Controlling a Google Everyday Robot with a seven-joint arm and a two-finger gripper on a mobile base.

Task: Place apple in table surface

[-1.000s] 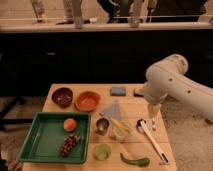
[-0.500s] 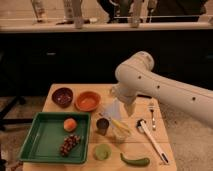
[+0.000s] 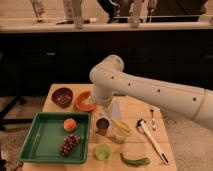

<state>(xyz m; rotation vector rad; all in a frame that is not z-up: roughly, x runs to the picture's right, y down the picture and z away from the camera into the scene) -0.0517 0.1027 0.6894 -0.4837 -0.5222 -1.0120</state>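
Observation:
The apple (image 3: 70, 124), small and orange-red, lies in the green tray (image 3: 37, 145) at the table's front left, just above a dark grape bunch (image 3: 70, 144). The light wooden table surface (image 3: 134, 143) shows bare between the utensils. My white arm reaches in from the right, bending down over the table's middle. My gripper (image 3: 104, 101) hangs at its end beside the orange bowl (image 3: 84, 102), up and to the right of the apple and apart from it. The gripper is open and holds nothing.
A dark bowl (image 3: 62, 96) stands at the back left. A metal cup (image 3: 102, 125), a green cup (image 3: 103, 151), a green pepper (image 3: 134, 160), a white spatula (image 3: 152, 140) and a fork (image 3: 151, 117) lie right of the tray. A dark counter runs behind.
My arm has swung left across the table, from the right side to over the orange bowl. The apple and the other things have not moved.

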